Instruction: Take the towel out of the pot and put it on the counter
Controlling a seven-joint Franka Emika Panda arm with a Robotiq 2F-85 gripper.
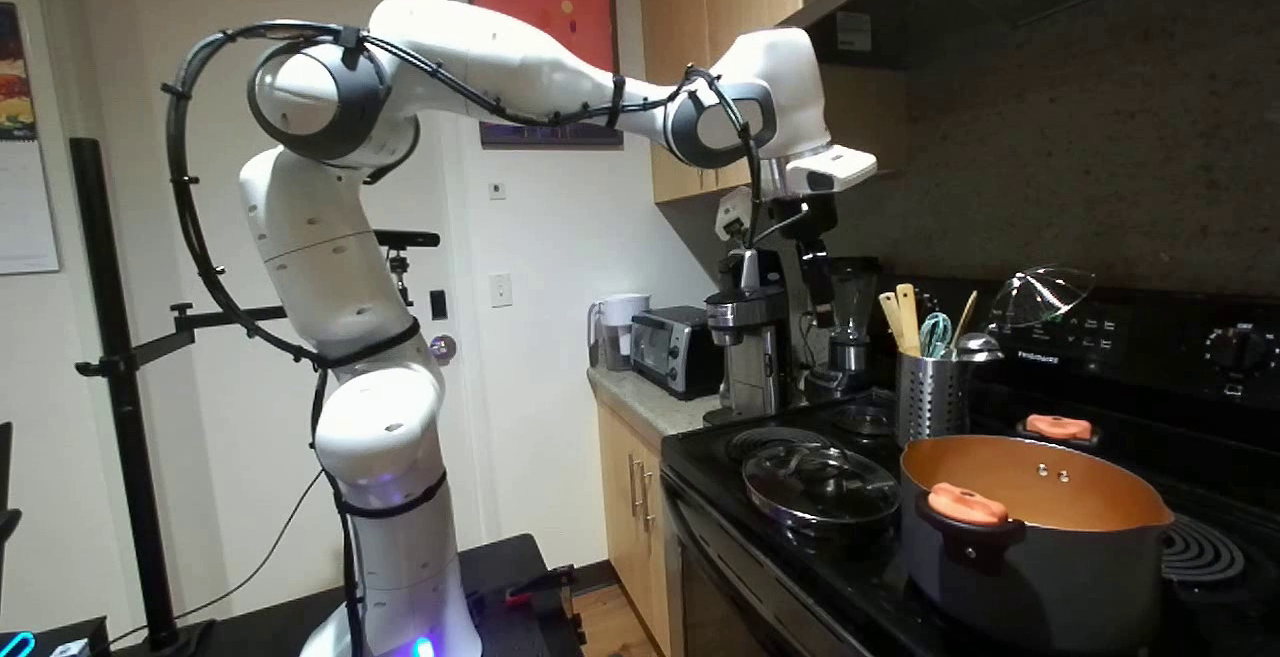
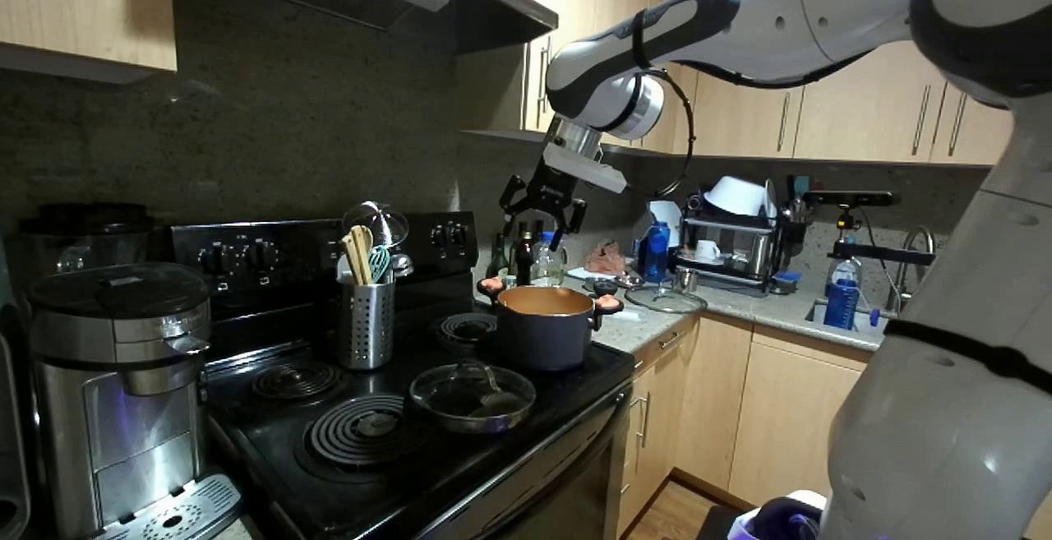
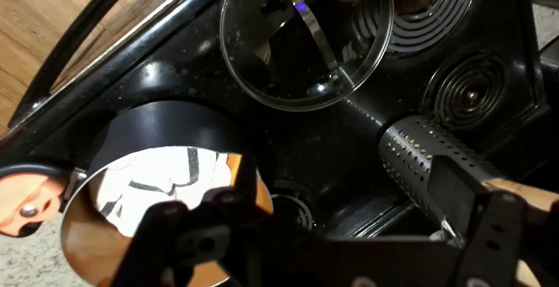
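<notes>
Spread wide, my end effector (image 3: 347, 178) sits nearest in the wrist view, its two fingers (image 3: 452, 191) well apart. Lower than their tips, on the coil stove (image 3: 305, 147), I see the two-handled pot (image 3: 172, 123), partly covered by one finger, with the white dark-striped towel (image 3: 153, 169) lying inside. Behind the other finger stands the perforated metal utensil holder (image 3: 410, 151). In an exterior view, the pale bench (image 1: 660, 407) also lies below my end effector's height.
</notes>
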